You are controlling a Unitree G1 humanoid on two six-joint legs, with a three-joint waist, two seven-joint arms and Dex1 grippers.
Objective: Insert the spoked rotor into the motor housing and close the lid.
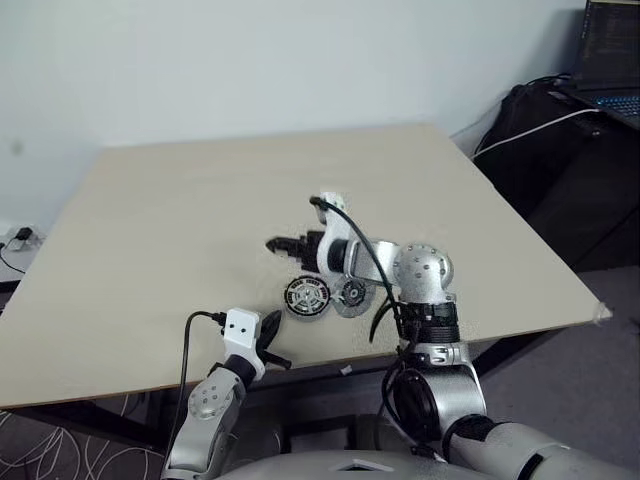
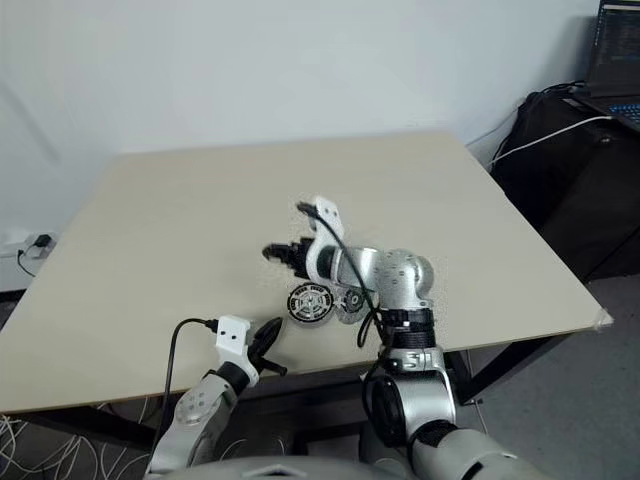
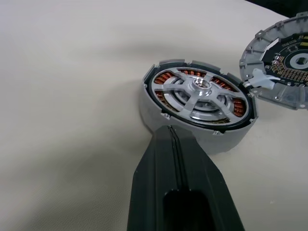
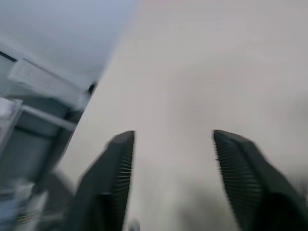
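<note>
A pale wooden bench (image 1: 150, 250) carries two small round motor parts near its front edge. The motor housing (image 3: 197, 103) sits flat, a grey-walled cup with copper-brown windings showing through the gaps, and the spoked rotor (image 3: 199, 94) already lies seated inside it, silver spokes running to a bright central hub. Just beside it, on the robot's right and almost touching, lies the lid (image 3: 281, 62), a grey metal disc with a notched rim, its inner face with a dark board and fine gold contacts turned upward, and a small white connector at its edge. The left tool (image 3: 175, 159) is pressed together, empty, pointing at the housing from close by. The right tool (image 4: 168, 178) hovers above the bench beyond the two parts, its ridged fingers (image 4: 113, 178) spread apart and holding nothing. As a judgement, the lid looks rigid, fairly light and smooth, so it may slip; its thin rim is the safest place to pinch, away from the contacts and the white connector, which look delicate. It would need turning over before it can close the housing, and the rotor's magnets may tug at it
</note>
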